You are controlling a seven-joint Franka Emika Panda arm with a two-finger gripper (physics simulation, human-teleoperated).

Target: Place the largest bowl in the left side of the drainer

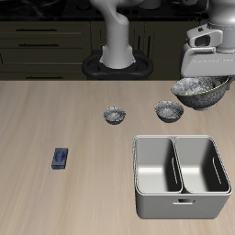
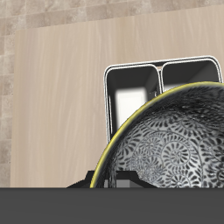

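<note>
Up above the table's back edge, the gripper (image 1: 204,64) hangs with the largest bowl (image 1: 200,91) clamped at its rim, the bowl lifted off the wood and tilted so its mottled inside shows. From the wrist view that bowl (image 2: 171,144) fills the lower right of the picture, its yellow-green rim curving across, fingers closed on the rim though they are mostly hidden. Down nearer the front edge sits the drainer (image 1: 181,175), both deep compartments open, well apart from the raised bowl. Between them, on the wood, rest the medium bowl (image 1: 169,111) and the smallest bowl (image 1: 114,115). Off by itself lies a small blue block (image 1: 61,158).
</note>
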